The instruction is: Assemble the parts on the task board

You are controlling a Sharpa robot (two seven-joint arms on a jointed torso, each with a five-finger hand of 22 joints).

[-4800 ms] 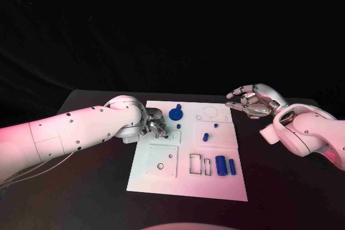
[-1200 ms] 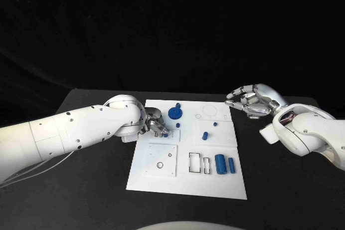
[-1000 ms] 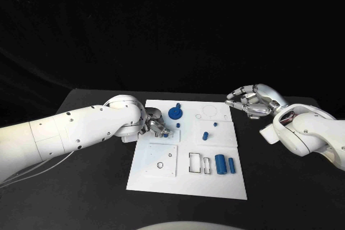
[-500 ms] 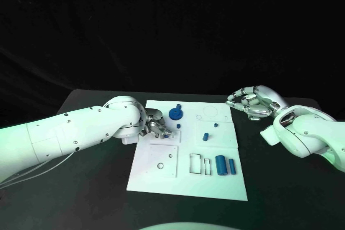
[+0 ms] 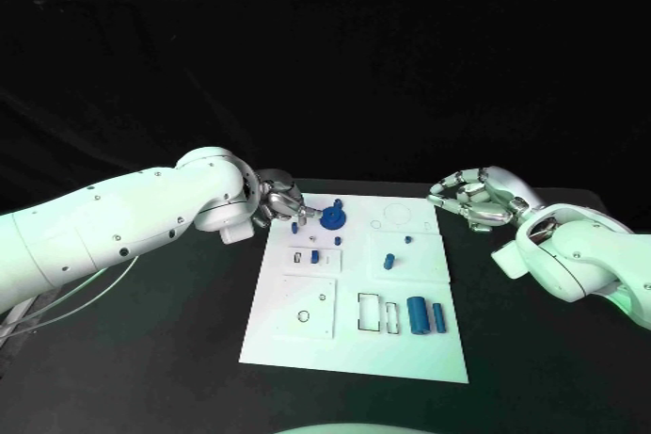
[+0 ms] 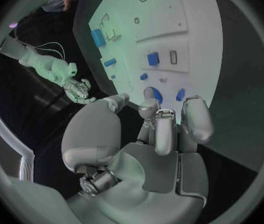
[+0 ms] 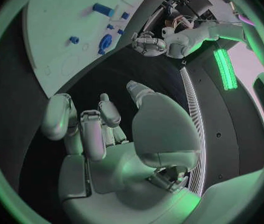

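My left silver hand (image 5: 281,205) lifted off the white task board (image 5: 356,347) on the black bench (image 5: 543,359), fingers (image 6: 163,129) loosely apart, empty, small blue part (image 5: 315,257) seated well below them, right silver hand (image 5: 478,198) curled, empty.

Blue parts (image 5: 418,314) lie scattered, apparently loose, on the white task board (image 5: 356,347).

Left hand (image 5: 282,201) and right hand (image 5: 478,198), fingers curled, empty.
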